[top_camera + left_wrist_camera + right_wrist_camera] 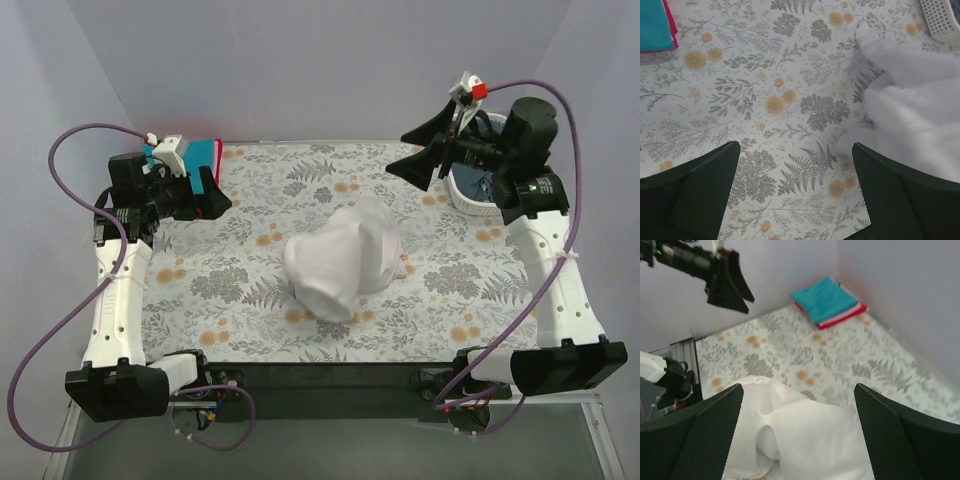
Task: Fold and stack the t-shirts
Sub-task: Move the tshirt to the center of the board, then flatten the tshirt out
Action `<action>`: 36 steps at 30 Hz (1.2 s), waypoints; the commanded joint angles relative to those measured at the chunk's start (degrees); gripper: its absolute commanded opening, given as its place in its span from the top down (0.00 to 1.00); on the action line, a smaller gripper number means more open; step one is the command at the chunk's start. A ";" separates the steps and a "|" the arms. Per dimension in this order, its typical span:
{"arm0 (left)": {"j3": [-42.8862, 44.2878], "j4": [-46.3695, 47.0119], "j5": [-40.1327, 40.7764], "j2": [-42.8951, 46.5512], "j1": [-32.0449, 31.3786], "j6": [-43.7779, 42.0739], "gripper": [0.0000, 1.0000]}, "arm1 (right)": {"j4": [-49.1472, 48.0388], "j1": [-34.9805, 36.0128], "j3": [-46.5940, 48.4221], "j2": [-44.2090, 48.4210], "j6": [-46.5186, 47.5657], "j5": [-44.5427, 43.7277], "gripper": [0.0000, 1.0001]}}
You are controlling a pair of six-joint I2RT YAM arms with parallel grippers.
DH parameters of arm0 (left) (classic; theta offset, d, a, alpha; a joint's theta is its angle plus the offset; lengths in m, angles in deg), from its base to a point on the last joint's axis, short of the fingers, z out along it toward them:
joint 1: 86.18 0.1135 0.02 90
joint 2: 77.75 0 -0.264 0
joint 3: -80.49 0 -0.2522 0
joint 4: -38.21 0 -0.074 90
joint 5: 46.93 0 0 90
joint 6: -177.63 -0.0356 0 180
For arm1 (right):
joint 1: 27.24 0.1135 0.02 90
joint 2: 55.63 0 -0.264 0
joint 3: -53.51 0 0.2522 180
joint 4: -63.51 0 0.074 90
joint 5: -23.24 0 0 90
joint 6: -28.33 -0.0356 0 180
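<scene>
A crumpled white t-shirt (345, 260) lies in a heap at the middle of the floral tablecloth; the wrist views show it too (920, 115) (805, 440). A folded teal t-shirt (826, 299) rests on a folded red t-shirt (845, 315) in the far left corner. Something dark blue (487, 185) shows inside the basket. My left gripper (213, 192) (795, 150) hovers open beside the folded stack, holding nothing. My right gripper (415, 150) (799, 390) hangs open, high above the far right, next to the basket, with the white t-shirt below it.
A white slatted basket (462, 200) (942, 20) stands at the far right of the table. Grey walls close in the back and both sides. The tablecloth (240, 290) ends at the dark front edge by the arm bases.
</scene>
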 commanded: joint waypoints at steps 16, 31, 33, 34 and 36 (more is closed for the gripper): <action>-16.52 -3.79 -2.45 -8.16 -8.42 -17.13 0.21 | 26.77 1.22 -22.86 -15.78 29.36 -23.85 0.24; -18.90 3.61 16.47 -20.38 -8.42 -9.74 0.37 | 20.09 1.49 -0.10 -41.19 23.29 -30.81 0.34; -17.85 3.96 16.30 -22.22 -8.42 -9.29 0.35 | 20.00 1.49 1.92 -44.35 22.32 -30.63 0.34; -17.50 4.23 16.21 -22.75 -8.42 -9.03 0.34 | 20.00 1.49 3.85 -45.32 22.15 -30.63 0.34; -16.62 4.93 15.16 -24.16 -8.42 -8.41 0.34 | 20.00 1.57 5.00 -47.61 21.62 -30.72 0.34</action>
